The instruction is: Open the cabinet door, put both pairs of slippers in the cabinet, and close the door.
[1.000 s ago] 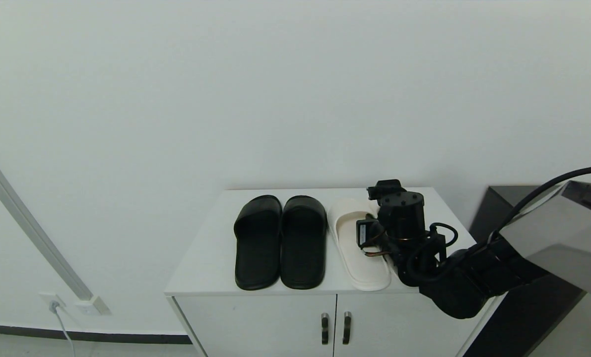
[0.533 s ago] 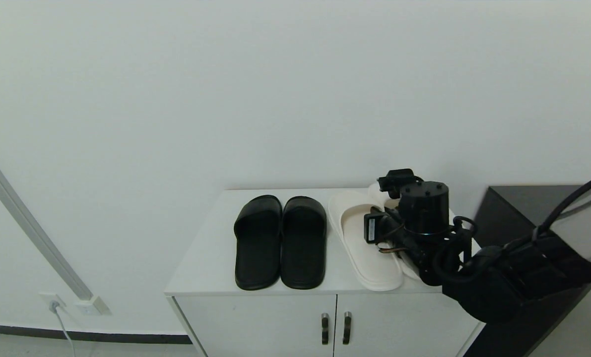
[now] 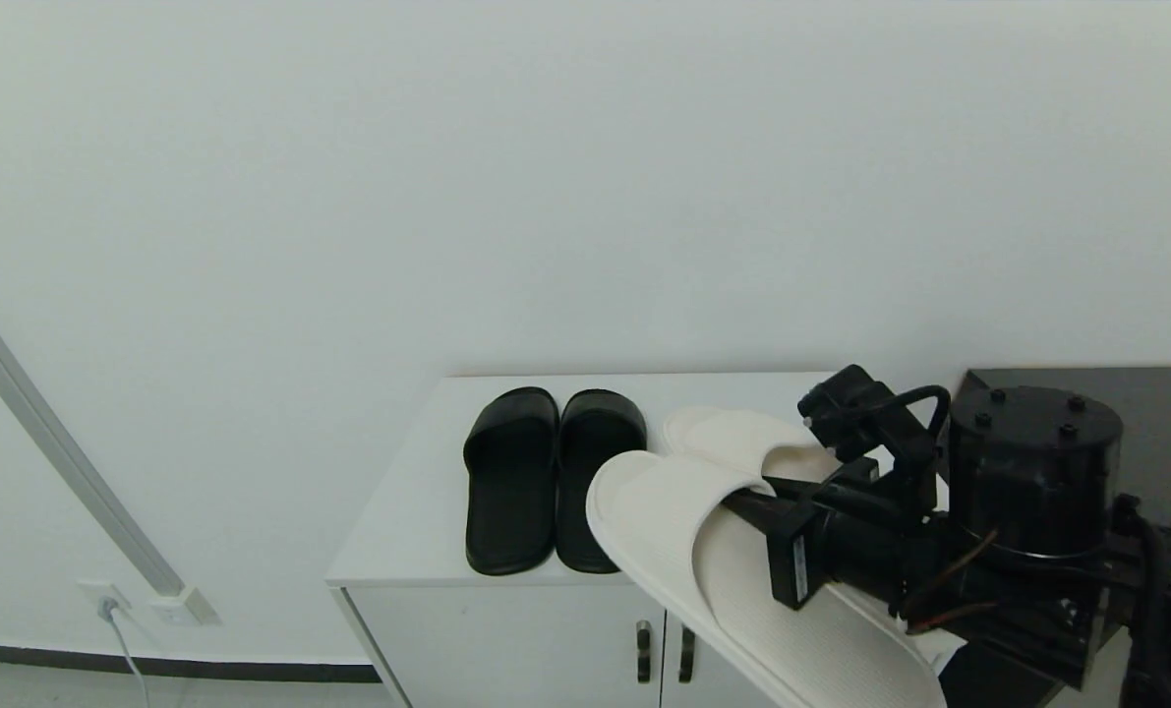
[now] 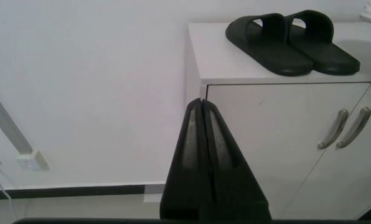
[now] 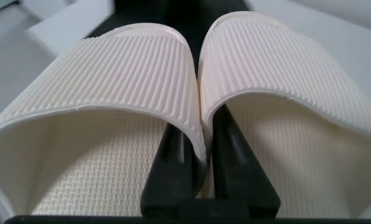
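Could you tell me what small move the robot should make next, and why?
Probably bring the left gripper, now shut, to the door handles: the cabinet doors are closed while the right gripper holds both white slippers.

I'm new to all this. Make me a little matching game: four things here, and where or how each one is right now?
1 black slippers
2 white slippers
3 cabinet doors
4 left gripper

A pinched by the right gripper
B closed, beneath the black slippers
C lying on the cabinet top
D shut, holding nothing

Pairs: 1-C, 2-A, 3-B, 4-D
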Controlling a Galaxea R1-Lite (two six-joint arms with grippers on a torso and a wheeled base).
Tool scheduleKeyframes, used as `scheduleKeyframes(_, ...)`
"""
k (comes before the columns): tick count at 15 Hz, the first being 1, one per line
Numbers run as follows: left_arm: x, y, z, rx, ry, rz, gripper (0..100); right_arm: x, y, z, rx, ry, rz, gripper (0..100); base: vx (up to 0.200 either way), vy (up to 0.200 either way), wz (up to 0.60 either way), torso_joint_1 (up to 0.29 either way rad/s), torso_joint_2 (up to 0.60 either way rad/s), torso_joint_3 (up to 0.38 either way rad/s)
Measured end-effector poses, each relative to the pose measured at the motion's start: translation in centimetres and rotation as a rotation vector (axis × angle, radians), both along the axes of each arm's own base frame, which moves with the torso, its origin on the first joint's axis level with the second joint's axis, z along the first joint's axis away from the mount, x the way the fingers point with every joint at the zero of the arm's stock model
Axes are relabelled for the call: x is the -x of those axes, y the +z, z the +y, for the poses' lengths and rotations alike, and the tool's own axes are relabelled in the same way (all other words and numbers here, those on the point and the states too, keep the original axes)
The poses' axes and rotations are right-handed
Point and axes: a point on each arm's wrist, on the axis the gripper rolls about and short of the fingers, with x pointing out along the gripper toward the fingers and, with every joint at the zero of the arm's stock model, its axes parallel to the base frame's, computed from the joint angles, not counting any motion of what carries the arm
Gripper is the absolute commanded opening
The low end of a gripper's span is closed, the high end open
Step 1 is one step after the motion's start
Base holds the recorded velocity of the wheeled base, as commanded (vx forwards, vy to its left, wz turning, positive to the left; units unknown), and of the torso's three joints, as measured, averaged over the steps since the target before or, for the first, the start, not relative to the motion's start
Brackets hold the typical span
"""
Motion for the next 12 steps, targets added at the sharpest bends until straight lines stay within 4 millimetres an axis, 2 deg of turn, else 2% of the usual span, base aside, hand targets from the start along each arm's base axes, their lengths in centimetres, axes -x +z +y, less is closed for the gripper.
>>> scheduleKeyframes(4, 0.00, 0.00, 0.00, 0.000, 0.000, 0.000, 0, 1.21, 0.38, -0.41, -0.010, 0.029, -0.007, 0, 0.000, 0.000, 0.00, 0.000, 0.00, 0.000)
scheduleKeyframes(12, 0.00, 0.00, 0.00, 0.002, 0.000, 0.000, 0, 1.53, 0.19, -0.52, -0.005, 0.034, -0.002, 0, -0.200, 0.000, 0.00, -0.001, 0.00, 0.002)
